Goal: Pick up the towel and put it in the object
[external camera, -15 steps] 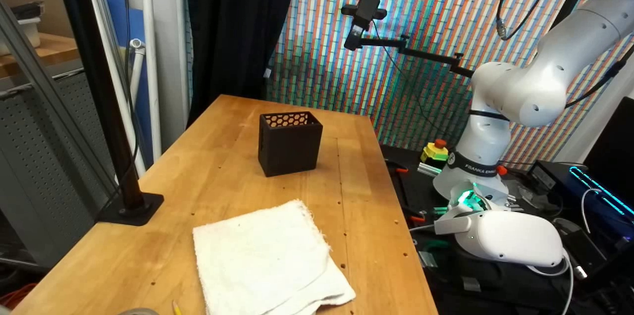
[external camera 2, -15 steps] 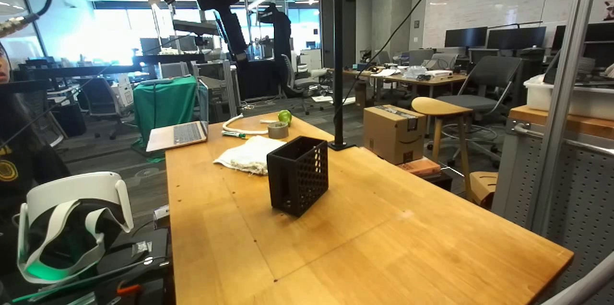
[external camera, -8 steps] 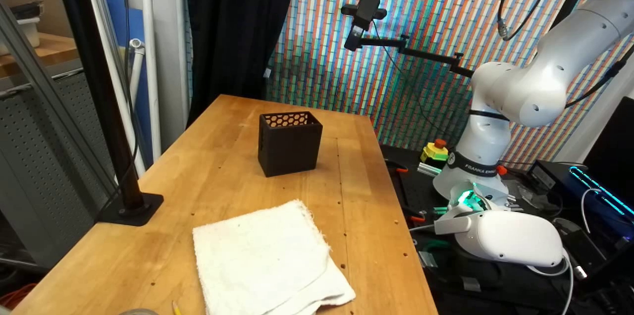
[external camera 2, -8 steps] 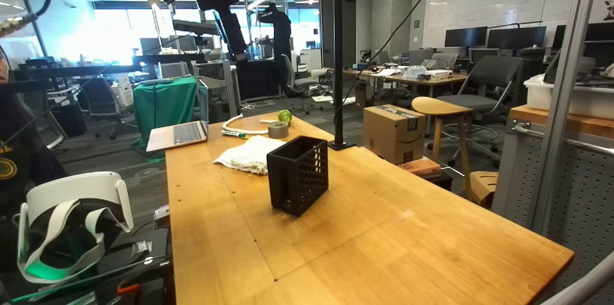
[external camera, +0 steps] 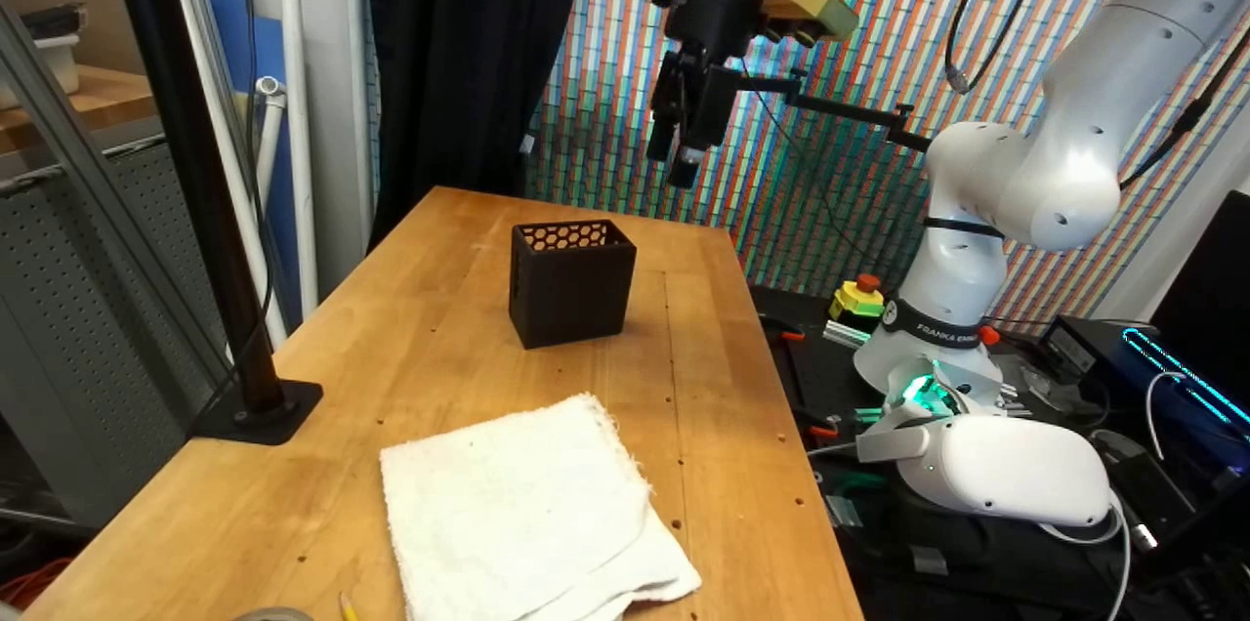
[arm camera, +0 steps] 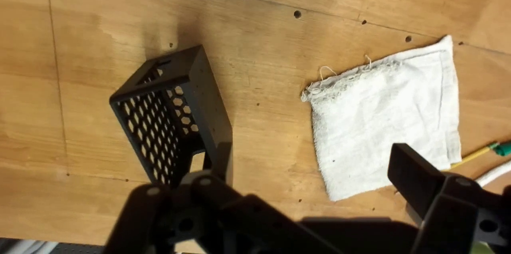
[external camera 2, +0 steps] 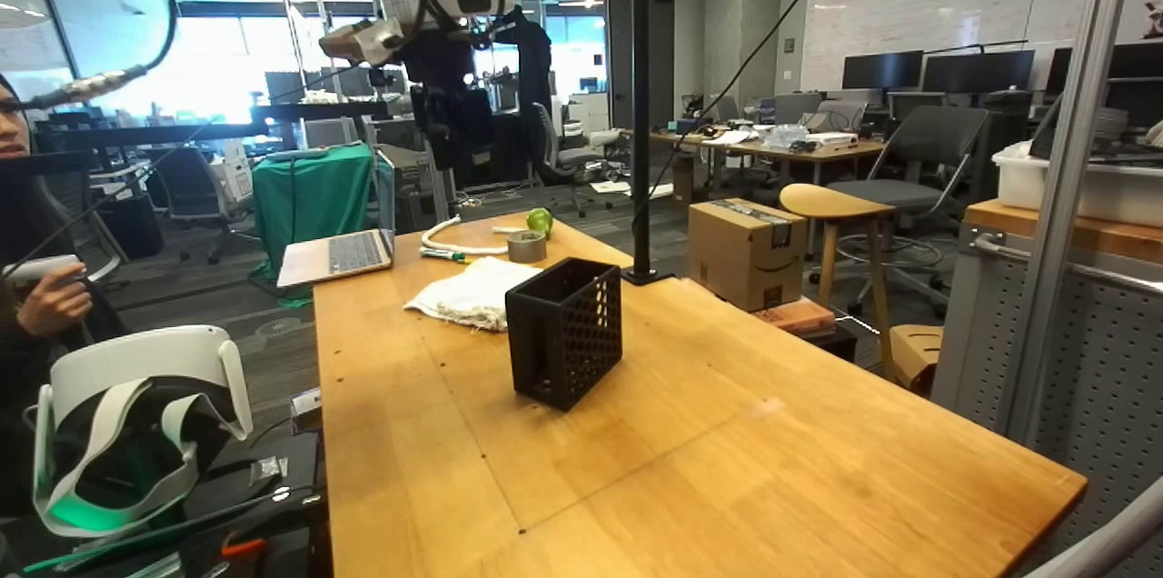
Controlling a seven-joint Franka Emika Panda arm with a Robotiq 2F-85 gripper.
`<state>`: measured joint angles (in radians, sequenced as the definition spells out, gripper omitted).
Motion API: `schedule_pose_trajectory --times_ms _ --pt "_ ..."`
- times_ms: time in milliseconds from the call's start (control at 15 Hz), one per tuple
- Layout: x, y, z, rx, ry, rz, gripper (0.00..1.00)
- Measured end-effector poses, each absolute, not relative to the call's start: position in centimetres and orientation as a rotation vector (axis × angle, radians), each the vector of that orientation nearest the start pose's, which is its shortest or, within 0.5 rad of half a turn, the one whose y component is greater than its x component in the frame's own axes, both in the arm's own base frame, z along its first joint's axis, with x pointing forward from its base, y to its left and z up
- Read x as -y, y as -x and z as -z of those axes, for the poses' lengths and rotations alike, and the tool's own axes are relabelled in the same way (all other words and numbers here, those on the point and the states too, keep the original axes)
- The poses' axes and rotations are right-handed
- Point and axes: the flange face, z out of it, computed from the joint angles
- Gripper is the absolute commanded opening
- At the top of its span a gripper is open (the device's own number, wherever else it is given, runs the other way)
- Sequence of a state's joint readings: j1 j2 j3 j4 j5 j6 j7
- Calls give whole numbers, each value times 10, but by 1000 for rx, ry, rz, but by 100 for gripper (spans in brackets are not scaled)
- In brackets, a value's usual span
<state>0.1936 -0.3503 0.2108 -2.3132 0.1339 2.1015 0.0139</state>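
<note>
Black box (external camera: 571,299): upright on the worktop (external camera: 459,367), its top open, the finish dull.
Box walls: honeycomb holes across one broad side; the broad side opposite looks solid, and there's a cut-out in a narrow end.
Towel (arm camera: 379,118): white cloth, folded to a rough square, lying flat on the same worktop with shallow wrinkles.
Towel fringe: frayed along one edge, a couple of threads curling loose onto the wood, towards the corner closest to the box.
Towel layers: at one corner a lower fold pokes out past the upper one.
Gap: the pair sit near each other but apart, a strip of wood between.
</note>
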Motion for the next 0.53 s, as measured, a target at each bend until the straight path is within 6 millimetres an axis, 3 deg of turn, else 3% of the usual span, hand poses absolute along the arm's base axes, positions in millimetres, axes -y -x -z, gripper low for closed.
schedule_pose_trajectory --times_ms 267,533 --pt "-237 -451 -459 819 3034 151 100" --pt "-301 -482 -423 1147 2968 170 100"
